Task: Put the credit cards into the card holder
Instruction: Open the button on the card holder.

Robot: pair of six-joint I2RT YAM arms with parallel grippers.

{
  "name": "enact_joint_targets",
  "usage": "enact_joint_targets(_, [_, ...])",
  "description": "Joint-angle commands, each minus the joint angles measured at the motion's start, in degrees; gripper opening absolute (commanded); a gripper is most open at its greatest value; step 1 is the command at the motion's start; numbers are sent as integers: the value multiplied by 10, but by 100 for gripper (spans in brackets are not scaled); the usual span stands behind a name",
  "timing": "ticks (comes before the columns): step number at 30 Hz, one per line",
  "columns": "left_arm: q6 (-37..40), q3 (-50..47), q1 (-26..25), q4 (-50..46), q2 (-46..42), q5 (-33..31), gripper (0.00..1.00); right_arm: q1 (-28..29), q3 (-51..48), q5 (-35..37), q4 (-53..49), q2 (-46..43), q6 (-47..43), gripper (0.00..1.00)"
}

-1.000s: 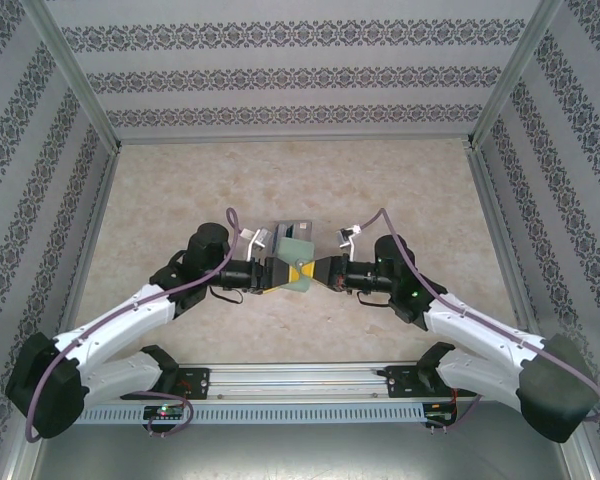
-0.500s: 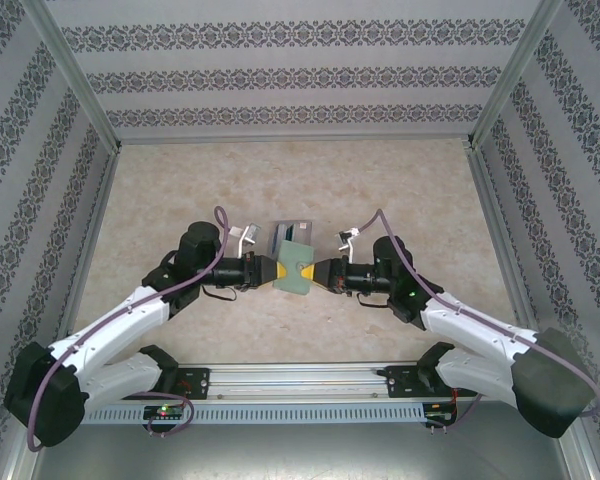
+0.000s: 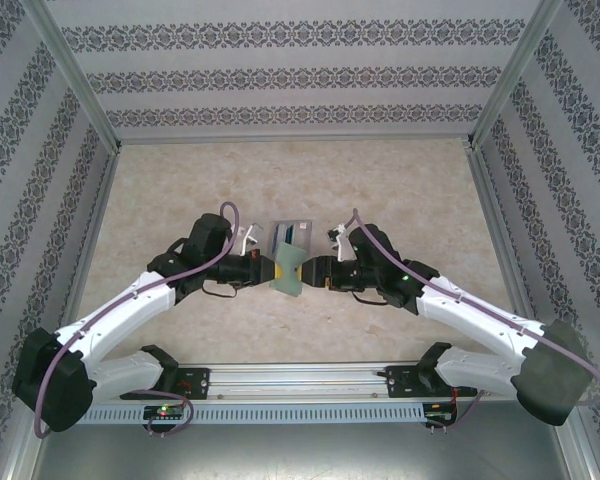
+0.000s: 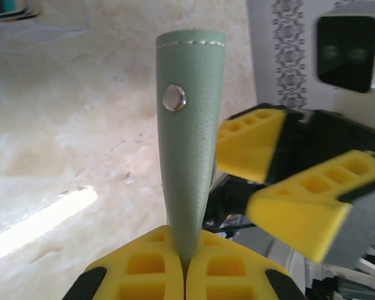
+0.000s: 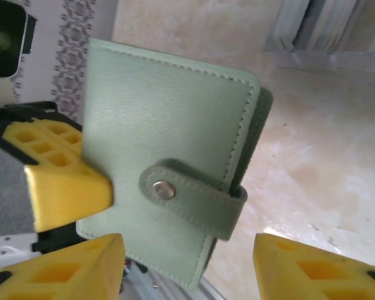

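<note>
Handover at mid-frame in the top view: your left gripper is now pinched tight on the sage-green stitched leather card holder, held on edge above the beige table, its tab snapped shut with a silver stud. A second ago the right gripper clamped it; its yellow fingers now stand apart beside it.

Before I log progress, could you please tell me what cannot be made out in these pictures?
Card holder pockets: right wrist view, hidden by its closed cover and snapped tab.
Credit cards: left wrist view, cut off at the top edge.
Clear stand: top view, contents too small to tell.
</note>
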Motion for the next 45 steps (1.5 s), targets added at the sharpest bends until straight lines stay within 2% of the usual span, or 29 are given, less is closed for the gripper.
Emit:
enact_joint_targets(1, [33,4,-6,-49,5,-33,0,22,32,69,-81,23,-41,57])
enact_joint_targets(7, [20,-10,-13,-20,13,-22,0,57,90,89,-83,102,-29,53])
enact_joint_targets(11, [25,-5,-15,-17,27,-8,0,66,127,118,-88,160,-9,47])
enact_joint_targets(17, [23,-4,-20,-7,30,-4,0,76,150,129,-67,201,3,47])
enact_joint_targets(24, [23,-9,-20,-4,20,-23,0,61,99,172,-61,196,37,2])
enact_joint_targets(28, [18,-24,-19,10,26,-42,0,55,69,197,-68,171,32,0])
enact_joint_targets(36, [35,-43,-20,13,57,-78,1,33,-6,192,-66,122,18,0])
enact_joint_targets(38, [32,-57,-20,36,86,-64,25,29,-27,187,-58,114,17,0])
enact_joint_targets(42, [28,-79,-20,84,145,-41,45,29,-48,171,-40,87,9,0])
enact_joint_targets(45, [16,-97,-20,133,154,-18,63,33,-45,167,-47,51,6,0])
